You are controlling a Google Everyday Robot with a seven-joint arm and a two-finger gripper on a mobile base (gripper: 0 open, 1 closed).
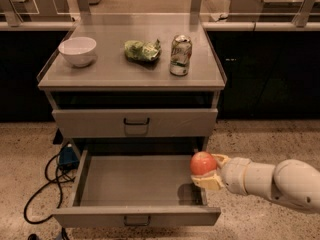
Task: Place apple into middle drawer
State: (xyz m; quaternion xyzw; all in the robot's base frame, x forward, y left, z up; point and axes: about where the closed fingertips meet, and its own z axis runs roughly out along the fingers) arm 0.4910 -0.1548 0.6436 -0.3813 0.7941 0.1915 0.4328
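Observation:
The apple point(202, 163) is red-orange and round, held in my gripper point(206, 170) over the right rim of the open middle drawer point(135, 186). The gripper is shut on the apple, its cream fingers point(208, 182) wrapped under and behind it. My white arm point(270, 179) reaches in from the right. The grey drawer is pulled out, its flat floor bare, with a small dark handle point(136, 219) on its front.
The top drawer point(135, 122) is closed. On the cabinet top stand a white bowl point(77, 50), a green snack bag point(142, 50) and a silver-and-green can point(180, 55). A black cable point(42, 184) and a blue object point(66, 156) lie on the speckled floor at left.

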